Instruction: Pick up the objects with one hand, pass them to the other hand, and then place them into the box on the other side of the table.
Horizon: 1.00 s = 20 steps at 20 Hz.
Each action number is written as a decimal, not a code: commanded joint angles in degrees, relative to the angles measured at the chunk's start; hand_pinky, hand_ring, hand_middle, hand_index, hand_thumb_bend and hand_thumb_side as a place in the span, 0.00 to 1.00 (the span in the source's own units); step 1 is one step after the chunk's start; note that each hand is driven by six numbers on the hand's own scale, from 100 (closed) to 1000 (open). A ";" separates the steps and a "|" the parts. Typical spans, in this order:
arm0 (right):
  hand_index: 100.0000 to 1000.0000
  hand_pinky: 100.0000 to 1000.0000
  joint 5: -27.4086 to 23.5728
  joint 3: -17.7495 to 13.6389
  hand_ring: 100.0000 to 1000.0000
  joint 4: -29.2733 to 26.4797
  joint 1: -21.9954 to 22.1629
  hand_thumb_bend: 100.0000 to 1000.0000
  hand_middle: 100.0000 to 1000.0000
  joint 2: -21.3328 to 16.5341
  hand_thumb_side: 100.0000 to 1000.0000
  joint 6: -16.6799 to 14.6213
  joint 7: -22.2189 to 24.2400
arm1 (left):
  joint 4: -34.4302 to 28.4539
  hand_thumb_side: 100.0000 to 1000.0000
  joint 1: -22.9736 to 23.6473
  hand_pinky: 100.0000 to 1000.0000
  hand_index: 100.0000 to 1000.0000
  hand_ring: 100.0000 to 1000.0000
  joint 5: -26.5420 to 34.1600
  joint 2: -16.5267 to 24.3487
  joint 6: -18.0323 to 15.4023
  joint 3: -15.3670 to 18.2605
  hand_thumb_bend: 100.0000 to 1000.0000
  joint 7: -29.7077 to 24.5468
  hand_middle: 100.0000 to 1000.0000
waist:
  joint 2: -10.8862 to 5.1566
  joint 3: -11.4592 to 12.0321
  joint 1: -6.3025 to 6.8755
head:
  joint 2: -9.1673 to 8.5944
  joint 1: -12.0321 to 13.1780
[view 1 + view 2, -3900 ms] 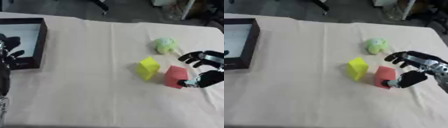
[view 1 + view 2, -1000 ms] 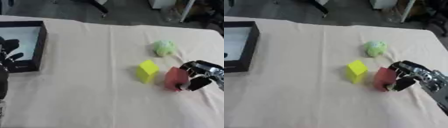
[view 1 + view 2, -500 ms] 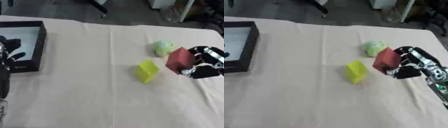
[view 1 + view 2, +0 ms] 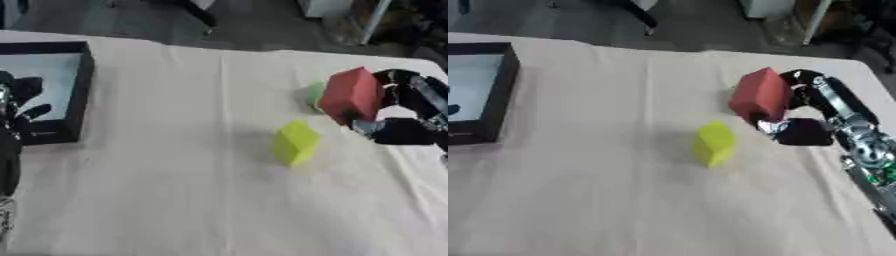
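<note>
My right hand (image 4: 404,112) is shut on a red block (image 4: 352,95) and holds it above the table at the right. Behind the block a pale green object (image 4: 313,93) lies on the cloth, mostly hidden by it. A yellow block (image 4: 295,142) stands on the cloth to the lower left of the red one, apart from the hand. The black box (image 4: 73,95) with a pale floor sits at the far left. My left hand (image 4: 17,107) rests open at the left edge, in front of the box.
A cream cloth (image 4: 175,190) covers the table. Past the far edge lies a dark floor with chair legs (image 4: 203,11) and a white post (image 4: 372,20).
My right hand closed on the red block, lifted it off the cloth and carried it up and back, over the green object. The left hand stayed in place.
</note>
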 commanded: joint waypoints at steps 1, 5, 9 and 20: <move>0.46 0.66 1.22 0.95 0.58 -1.18 -1.83 0.05 0.41 0.47 0.00 -0.87 -0.38 | -1.52 0.77 -1.39 0.78 0.67 0.87 0.12 0.33 -0.14 0.51 0.00 -0.14 0.71 | -0.61 0.03 1.38 | -0.03 -0.82; 0.47 0.66 2.33 2.98 0.59 -1.18 -4.07 0.05 0.42 1.94 0.00 -0.04 0.93 | -3.08 0.74 -3.53 0.78 0.67 0.87 -0.10 2.49 0.28 0.63 0.00 -0.55 0.71 | -0.90 0.51 2.32 | 0.35 -1.29; 0.47 0.66 2.88 4.37 0.59 -1.18 -6.02 0.04 0.42 3.08 0.00 0.99 1.50 | -5.10 0.68 -6.87 0.78 0.67 0.87 -0.41 6.70 1.34 0.19 0.00 -2.21 0.72 | -1.25 0.87 3.13 | 0.75 -1.54; 0.49 0.67 4.65 10.53 0.60 -1.18 -12.31 0.03 0.44 4.75 0.00 3.87 1.84 | -5.30 0.47 -20.33 0.80 0.71 0.88 -3.74 22.01 6.02 -6.65 0.00 -20.12 0.74 | -2.13 1.72 5.06 | 1.51 -2.20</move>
